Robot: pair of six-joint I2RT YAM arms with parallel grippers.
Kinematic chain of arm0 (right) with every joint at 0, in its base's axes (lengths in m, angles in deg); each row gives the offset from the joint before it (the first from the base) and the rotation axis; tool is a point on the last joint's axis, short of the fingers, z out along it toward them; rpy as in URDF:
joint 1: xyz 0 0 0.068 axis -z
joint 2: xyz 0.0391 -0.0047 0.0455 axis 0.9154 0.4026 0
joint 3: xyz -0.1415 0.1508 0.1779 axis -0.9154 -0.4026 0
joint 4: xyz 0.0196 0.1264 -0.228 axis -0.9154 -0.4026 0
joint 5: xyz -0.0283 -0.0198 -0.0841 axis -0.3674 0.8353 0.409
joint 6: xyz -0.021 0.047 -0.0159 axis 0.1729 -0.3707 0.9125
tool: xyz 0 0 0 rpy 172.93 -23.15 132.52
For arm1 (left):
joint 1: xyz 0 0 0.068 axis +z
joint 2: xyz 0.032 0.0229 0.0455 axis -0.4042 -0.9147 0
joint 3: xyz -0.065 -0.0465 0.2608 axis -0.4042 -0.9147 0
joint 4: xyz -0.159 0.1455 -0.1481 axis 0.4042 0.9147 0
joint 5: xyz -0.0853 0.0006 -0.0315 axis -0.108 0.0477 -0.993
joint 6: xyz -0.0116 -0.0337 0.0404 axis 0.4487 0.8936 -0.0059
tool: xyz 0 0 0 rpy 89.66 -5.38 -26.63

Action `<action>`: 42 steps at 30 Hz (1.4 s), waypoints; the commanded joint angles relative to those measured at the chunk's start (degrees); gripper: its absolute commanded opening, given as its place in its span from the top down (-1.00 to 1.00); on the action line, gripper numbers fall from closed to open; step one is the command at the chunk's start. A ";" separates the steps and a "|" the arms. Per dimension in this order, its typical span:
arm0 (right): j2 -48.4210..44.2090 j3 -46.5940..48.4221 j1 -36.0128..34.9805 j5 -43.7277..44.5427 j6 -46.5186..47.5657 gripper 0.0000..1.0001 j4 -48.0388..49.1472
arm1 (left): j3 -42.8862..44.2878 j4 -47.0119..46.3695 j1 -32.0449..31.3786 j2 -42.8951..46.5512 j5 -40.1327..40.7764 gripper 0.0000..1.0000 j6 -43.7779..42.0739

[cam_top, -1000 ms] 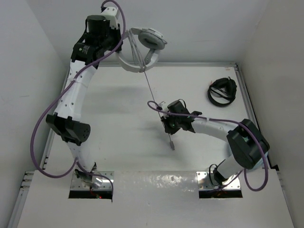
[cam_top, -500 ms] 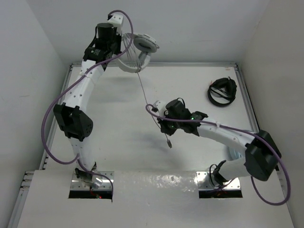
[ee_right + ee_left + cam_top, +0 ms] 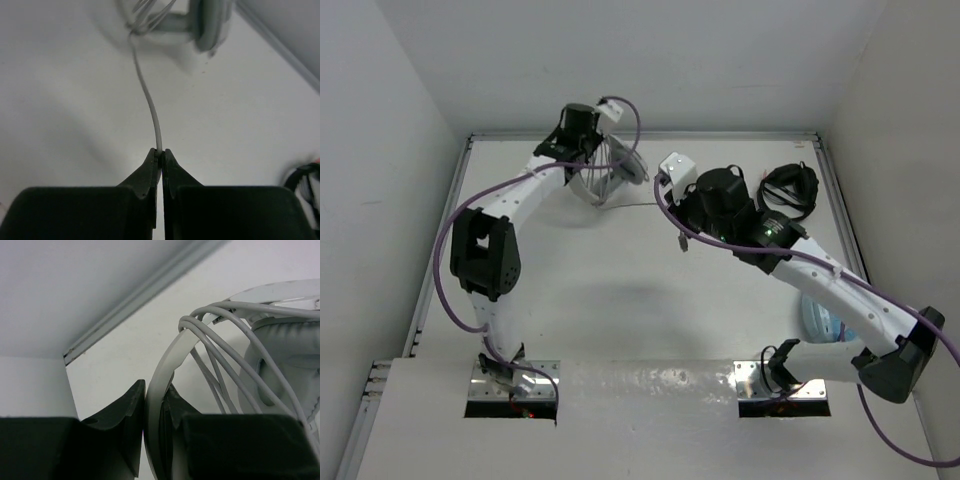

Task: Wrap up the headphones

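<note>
The white headphones point(image 3: 618, 168) are at the back of the table, near the rear rail. My left gripper point(image 3: 590, 160) is shut on their curved headband point(image 3: 159, 385), which stands between the jaws in the left wrist view. Several turns of the thin grey cable point(image 3: 215, 340) cross the headband beside a padded earcup point(image 3: 287, 352). My right gripper point(image 3: 672, 208) is shut on the cable point(image 3: 148, 102) a short way right of the headphones point(image 3: 207, 22). A short span runs level between them. The plug end point(image 3: 682, 244) hangs below the right wrist.
Black headphones point(image 3: 788, 190) lie at the back right, also at the right edge of the right wrist view point(image 3: 306, 180). Light blue headphones point(image 3: 818, 322) lie under the right forearm. The rear rail point(image 3: 740, 133) and side walls are close.
My left arm has brought the headphones down from in front of the back wall toward the table. My right gripper has risen with the cable, shortening the free span.
</note>
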 commanded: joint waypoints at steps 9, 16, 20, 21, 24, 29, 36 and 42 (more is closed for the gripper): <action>3.39 15.77 9.70 10.05 14.77 1.00 1.99 | -8.59 -1.01 -7.75 12.21 -10.44 1.00 -10.75; 6.82 16.74 12.25 9.87 18.47 1.00 5.07 | -8.06 10.14 -10.74 13.53 -22.74 1.00 -4.51; 9.80 18.32 14.36 9.35 18.21 1.00 6.13 | -8.94 14.11 -12.67 15.20 -24.87 1.00 -3.89; 10.25 19.46 14.63 9.08 18.30 1.00 6.40 | -9.37 14.47 -13.11 15.38 -24.87 1.00 -3.89; 12.27 21.83 15.68 8.12 18.21 1.00 7.10 | -9.91 15.87 -13.82 15.73 -25.22 1.00 -3.54; 14.38 22.73 17.97 4.79 16.02 1.00 8.59 | -7.98 18.95 -14.61 16.00 -28.29 1.00 -2.48; 17.98 17.98 23.23 -5.13 5.23 1.00 15.70 | -2.79 23.69 -15.14 16.79 -35.15 1.00 1.20; 22.29 18.94 23.95 -10.69 -2.52 1.00 20.46 | 0.72 24.66 -15.84 16.44 -37.34 1.00 4.28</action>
